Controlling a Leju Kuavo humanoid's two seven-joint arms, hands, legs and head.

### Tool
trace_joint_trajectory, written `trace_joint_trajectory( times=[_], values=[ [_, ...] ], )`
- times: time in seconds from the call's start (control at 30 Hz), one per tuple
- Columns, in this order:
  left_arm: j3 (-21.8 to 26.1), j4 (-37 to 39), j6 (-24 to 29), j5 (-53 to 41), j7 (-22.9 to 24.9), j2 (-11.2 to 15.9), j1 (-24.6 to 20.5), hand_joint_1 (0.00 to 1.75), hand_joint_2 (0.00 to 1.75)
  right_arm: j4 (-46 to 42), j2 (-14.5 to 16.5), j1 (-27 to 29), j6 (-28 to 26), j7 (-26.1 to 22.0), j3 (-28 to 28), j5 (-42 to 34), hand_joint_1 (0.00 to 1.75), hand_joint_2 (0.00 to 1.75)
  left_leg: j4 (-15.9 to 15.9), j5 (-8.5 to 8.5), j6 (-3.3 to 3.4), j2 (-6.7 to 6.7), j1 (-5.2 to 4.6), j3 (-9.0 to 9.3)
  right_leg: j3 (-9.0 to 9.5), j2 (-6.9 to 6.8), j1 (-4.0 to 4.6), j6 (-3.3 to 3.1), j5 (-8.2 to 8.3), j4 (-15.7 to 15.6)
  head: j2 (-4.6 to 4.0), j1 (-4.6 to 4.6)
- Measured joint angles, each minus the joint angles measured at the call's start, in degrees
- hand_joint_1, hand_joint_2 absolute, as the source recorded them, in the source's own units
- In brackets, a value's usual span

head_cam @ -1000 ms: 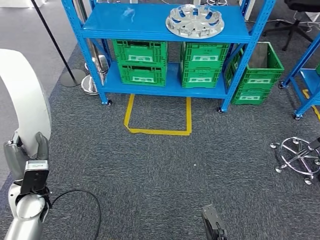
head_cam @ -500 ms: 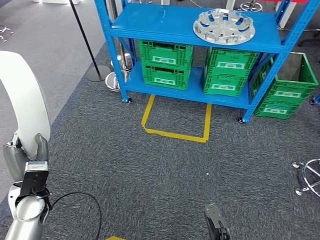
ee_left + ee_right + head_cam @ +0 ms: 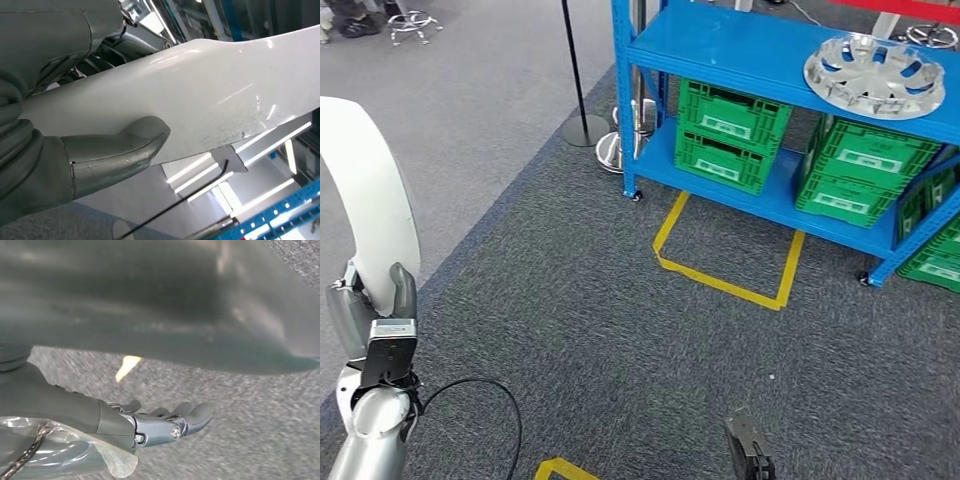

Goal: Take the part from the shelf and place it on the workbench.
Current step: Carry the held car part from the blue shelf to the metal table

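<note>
A large white curved panel part (image 3: 365, 190) stands upright at the left of the head view, and my left hand (image 3: 373, 322) grips its lower end. In the left wrist view the thumb (image 3: 117, 150) presses against the white part (image 3: 226, 90). My right hand (image 3: 747, 452) hangs low at the bottom edge over the carpet. In the right wrist view that right hand (image 3: 166, 422) has its fingers stretched out and holds nothing.
A blue shelf (image 3: 743, 45) stands ahead to the right, carrying a silver hubcap (image 3: 875, 75) and green crates (image 3: 731, 135). Yellow tape (image 3: 727, 285) marks a square on the carpet before it. A stanchion base (image 3: 584, 128) stands left of the shelf.
The whole scene has slid to the right, so the camera has turned left. My left hand still holds the white part, and the right hand hangs as before.
</note>
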Motion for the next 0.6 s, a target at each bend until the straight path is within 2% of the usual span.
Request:
trace_joint_trajectory(
  times=[0.03, 0.07, 0.13, 0.17, 0.2, 0.27, 0.3, 0.33, 0.37, 0.4, 0.43, 0.5, 0.57, 0.6],
  values=[
    [0.0, 0.0, -0.01, 0.0, 0.0, -0.02, -0.03, 1.75, 1.75, 0.04, 0.0, 0.03, 0.05, 0.03, 0.0, 0.03, 0.0, 0.0, 0.35, -0.05, -0.33, -0.71, 0.08, -0.33, 0.76, 1.25, -0.22, -0.04, 0.34, -1.64, 0.0, 0.0],
    [0.0, 0.01, -0.01, 0.0, 0.0, -0.02, -0.01, 1.75, 1.75, 0.08, 0.0, 0.09, 0.1, 0.06, 0.0, 0.04, 0.0, 0.0, 0.54, 0.03, -0.61, -1.43, 0.14, -0.66, 1.12, 1.79, -0.25, -0.21, -0.05, -2.02, 0.0, 0.03],
    [0.01, 0.02, 0.02, 0.0, -0.01, 0.05, 0.18, 1.75, 1.75, 0.11, 0.03, 0.07, 0.14, 0.09, -0.02, 0.05, 0.0, 0.0, 0.63, 0.15, -1.11, -2.31, 0.28, -1.03, 1.59, 0.56, -0.2, -0.78, -0.18, -2.17, 0.0, 0.01],
    [0.01, 0.02, 0.04, 0.0, -0.01, 0.11, 0.23, 1.75, 1.75, 0.11, 0.05, -0.01, 0.13, 0.07, -0.04, 0.07, 0.0, 0.0, 1.15, -0.17, -1.38, -1.45, 0.19, -1.24, 1.79, -0.11, -0.22, -1.11, -0.23, -2.19, 0.0, -0.14],
    [0.01, 0.02, 0.05, 0.0, -0.01, 0.17, 0.14, 1.75, 1.75, 0.1, 0.07, -0.11, 0.13, 0.04, -0.07, 0.14, 0.0, 0.0, 2.67, -0.98, -1.65, 0.17, 0.09, -1.89, 2.04, -0.88, -0.23, -1.49, -0.31, -2.27, 0.0, -0.38],
    [-0.04, 0.03, 0.08, 0.04, -0.02, 0.19, -0.14, 1.75, 1.75, 0.11, 0.07, -0.08, 0.14, 0.04, -0.08, 0.38, 0.0, 0.0, 9.02, -3.82, -2.09, 4.07, 0.0, -4.78, 2.51, -2.6, 0.05, -2.19, -0.63, -2.32, 0.0, -0.83],
    [-0.07, 0.05, 0.08, 0.09, -0.02, 0.17, -0.19, 1.75, 1.75, 0.12, 0.07, 0.01, 0.14, 0.07, -0.09, 0.56, 0.0, 0.0, 12.8, -5.25, -2.2, 5.06, 0.05, -6.62, 2.69, -3.56, 0.24, -2.43, -0.79, -2.32, 0.0, -0.9],
    [-0.1, 0.08, 0.08, 0.19, -0.02, 0.15, -0.15, 1.75, 1.75, 0.13, 0.07, 0.07, 0.13, 0.11, -0.12, 0.72, 0.0, 0.0, 15.53, -5.95, -2.19, 5.49, 0.08, -7.99, 2.84, -4.48, 0.41, -2.58, -0.94, -2.32, 0.0, -0.9],
    [-0.11, 0.13, 0.08, 0.28, -0.02, 0.13, -0.09, 1.75, 1.75, 0.14, 0.07, 0.07, 0.09, 0.13, -0.16, 0.9, 0.0, 0.0, 16.36, -5.63, -2.06, 5.64, 0.07, -8.45, 2.99, -5.36, 0.56, -2.67, -1.09, -2.32, 0.0, -0.91],
    [-0.11, 0.17, 0.08, 0.36, -0.03, 0.14, -0.08, 1.75, 1.75, 0.14, 0.07, 0.01, 0.06, 0.15, -0.19, 1.07, 0.0, 0.0, 15.0, -4.3, -1.81, 5.74, 0.01, -7.8, 3.19, -6.16, 0.71, -2.72, -1.25, -2.32, 0.0, -0.91],
    [-0.11, 0.2, 0.07, 0.41, -0.04, 0.14, -0.09, 1.75, 1.75, 0.14, 0.07, -0.08, 0.03, 0.15, -0.22, 1.2, 0.0, 0.0, 11.78, -2.3, -1.38, 6.17, -0.17, -6.16, 3.46, -6.91, 0.85, -2.73, -1.43, -2.33, 0.0, -0.91],
    [-0.11, 0.23, 0.07, 0.42, -0.06, 0.13, -0.24, 1.75, 1.75, 0.14, 0.08, -0.21, 0.0, 0.15, -0.24, 1.43, 0.0, 0.0, 4.61, 0.19, -0.3, 8.65, -1.04, -2.41, 3.95, -8.29, 1.16, -2.58, -1.83, -2.42, 0.0, -0.91],
    [-0.13, 0.24, 0.08, 0.46, -0.13, 0.13, -0.46, 1.75, 1.75, 0.14, 0.09, -0.23, -0.05, 0.15, -0.27, 1.62, 0.0, 0.0, 1.33, 0.29, 0.41, 10.2, -1.83, -0.9, 4.2, -9.65, 1.44, -2.18, -2.08, -2.66, 0.0, -0.87],
    [-0.12, 0.24, 0.1, 0.51, -0.16, 0.14, -0.49, 1.75, 1.75, 0.13, 0.09, -0.24, -0.05, 0.15, -0.28, 1.77, 0.0, 0.0, 0.92, 0.28, 0.55, 9.74, -1.96, -0.89, 4.36, -10.36, 1.55, -1.93, -2.13, -2.87, 0.0, -0.89]
  ],
)
